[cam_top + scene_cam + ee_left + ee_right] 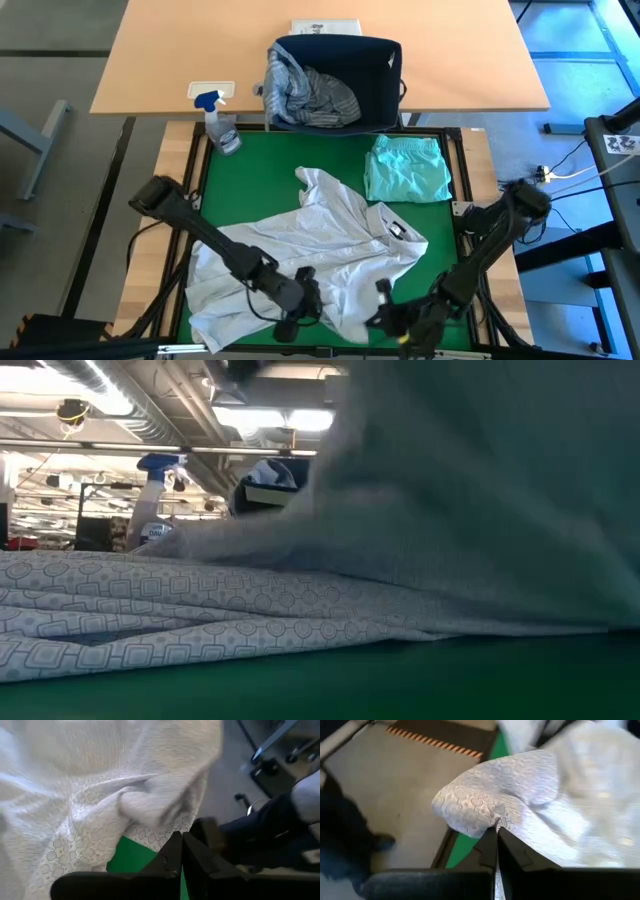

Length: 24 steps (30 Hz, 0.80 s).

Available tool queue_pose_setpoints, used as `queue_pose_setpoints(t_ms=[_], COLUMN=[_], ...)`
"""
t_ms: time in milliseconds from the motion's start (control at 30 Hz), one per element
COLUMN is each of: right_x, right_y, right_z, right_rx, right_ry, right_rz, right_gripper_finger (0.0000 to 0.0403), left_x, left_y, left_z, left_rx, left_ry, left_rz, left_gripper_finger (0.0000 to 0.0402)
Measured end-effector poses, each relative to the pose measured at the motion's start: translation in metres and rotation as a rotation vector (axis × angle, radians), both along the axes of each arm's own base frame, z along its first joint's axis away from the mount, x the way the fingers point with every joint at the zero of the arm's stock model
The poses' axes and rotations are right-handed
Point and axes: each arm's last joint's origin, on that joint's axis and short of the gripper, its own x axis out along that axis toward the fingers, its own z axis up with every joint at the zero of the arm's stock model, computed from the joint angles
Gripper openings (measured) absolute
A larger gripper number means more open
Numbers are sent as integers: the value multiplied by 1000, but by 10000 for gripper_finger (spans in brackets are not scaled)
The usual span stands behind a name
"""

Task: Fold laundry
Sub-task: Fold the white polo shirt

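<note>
Overhead, the basket [380, 75] at upper centre holds the striped shirt [315, 95]; wrist views alone show both grippers' jaws clamped on the white t-shirt [320, 255].

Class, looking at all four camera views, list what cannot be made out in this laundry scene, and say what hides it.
- Low view: the white shirt fills much of the frame; both grippers are outside it.
- High view: the basket wall hides the striped shirt's lower part.
- High view: whether the mint-teal garment is fully folded cannot be told.
</note>
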Motion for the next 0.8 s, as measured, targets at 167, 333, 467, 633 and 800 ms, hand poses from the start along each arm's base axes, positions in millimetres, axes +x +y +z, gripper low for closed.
queue_pose_setpoints(t_ms=[167,333,467,633,800], right_x=[-6,-11,-15,-13,-1], right_y=[-36,-77,-109,-147,-189], right_z=[43,76,89,92,90], right_rx=[56,81,39,-76,-191], right_ry=[-31,-60,-47,-3,51], right_rz=[-81,-165,-230,-303,-360], right_gripper_finger=[4,2,4,4,5], left_x=[-15,-28,-36,-40,-40], left_y=[11,22,33,59,89], left_z=[40,71,85,98,102], left_rx=[-87,-90,-16,68,190], left_ry=[-42,-134,-194,-233,-225], left_rz=[53,123,233,400,546], left_gripper_finger=[2,2,2,2,2])
